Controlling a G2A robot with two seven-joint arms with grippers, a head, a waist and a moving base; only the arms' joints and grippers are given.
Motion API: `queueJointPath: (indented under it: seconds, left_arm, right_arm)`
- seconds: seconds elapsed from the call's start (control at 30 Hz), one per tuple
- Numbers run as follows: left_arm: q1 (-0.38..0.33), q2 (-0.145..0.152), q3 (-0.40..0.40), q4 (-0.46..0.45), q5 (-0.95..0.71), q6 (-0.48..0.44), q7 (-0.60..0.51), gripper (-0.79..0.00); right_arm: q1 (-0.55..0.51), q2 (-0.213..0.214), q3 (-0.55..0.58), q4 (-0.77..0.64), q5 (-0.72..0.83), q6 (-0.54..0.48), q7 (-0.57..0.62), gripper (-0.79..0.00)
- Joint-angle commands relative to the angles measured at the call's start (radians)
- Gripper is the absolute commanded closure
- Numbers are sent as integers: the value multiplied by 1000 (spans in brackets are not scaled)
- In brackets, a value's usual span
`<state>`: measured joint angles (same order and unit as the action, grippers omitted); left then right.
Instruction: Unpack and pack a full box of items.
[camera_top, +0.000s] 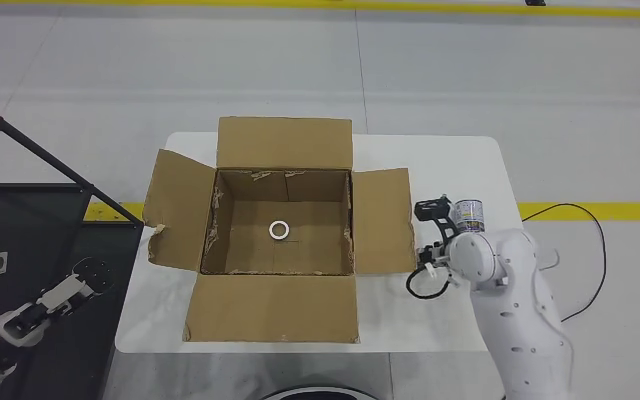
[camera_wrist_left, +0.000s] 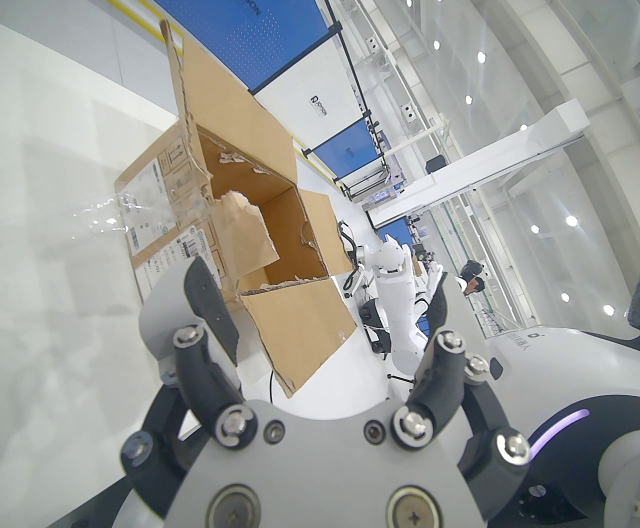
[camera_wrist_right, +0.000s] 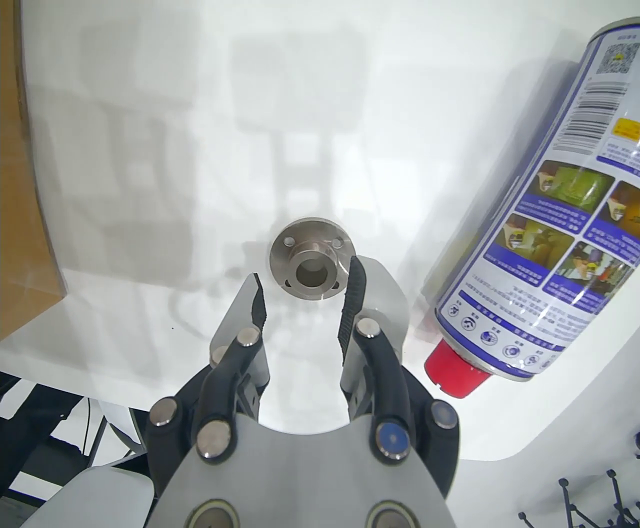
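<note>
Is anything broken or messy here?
Yes. The cardboard box looks battered: one flap is torn with a ragged edge, and a strip of clear tape hangs loose off its outside wall.

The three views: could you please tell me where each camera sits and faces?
Top view: overhead, looking down at the table and open box; left arm and right arm show.
Left wrist view: left arm, off the table, facing the box; open left gripper shows.
Right wrist view: right arm, facing down at metal flange and spray can; open right gripper shows.
Shared: box in all three; spray can in top and right wrist.
</note>
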<state>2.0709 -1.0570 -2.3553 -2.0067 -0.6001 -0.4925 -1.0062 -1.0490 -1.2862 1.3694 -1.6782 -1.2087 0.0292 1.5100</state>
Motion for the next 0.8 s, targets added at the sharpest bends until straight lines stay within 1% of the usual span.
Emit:
queueJointPath:
  seconds: [0.0, 0.13, 0.37, 0.47, 0.67, 0.73, 0.77]
  left_arm:
    - [0, 0, 0, 0, 0, 0, 0, -785]
    - [0, 0, 0, 0, 0, 0, 0, -785]
    - [0, 0, 0, 0, 0, 0, 0, -785]
    - [0, 0, 0, 0, 0, 0, 0, -785]
    - [0, 0, 0, 0, 0, 0, 0, -785]
    - [0, 0, 0, 0, 0, 0, 0, -785]
    - [0, 0, 0, 0, 0, 0, 0, -785]
  right_arm:
    - [5, 1, 3, 17, 9, 3, -6, -332]
    - [12, 2, 0, 38, 20, 5, -12, -308]
    - [23, 4, -11, 65, 30, 9, -21, -302]
    - [27, 4, -19, 78, 36, 9, -21, -274]
    - [36, 6, -28, 98, 40, 10, -27, -259]
    - [38, 7, -29, 102, 43, 10, -27, -219]
    - [39, 8, -30, 104, 43, 10, -27, -142]
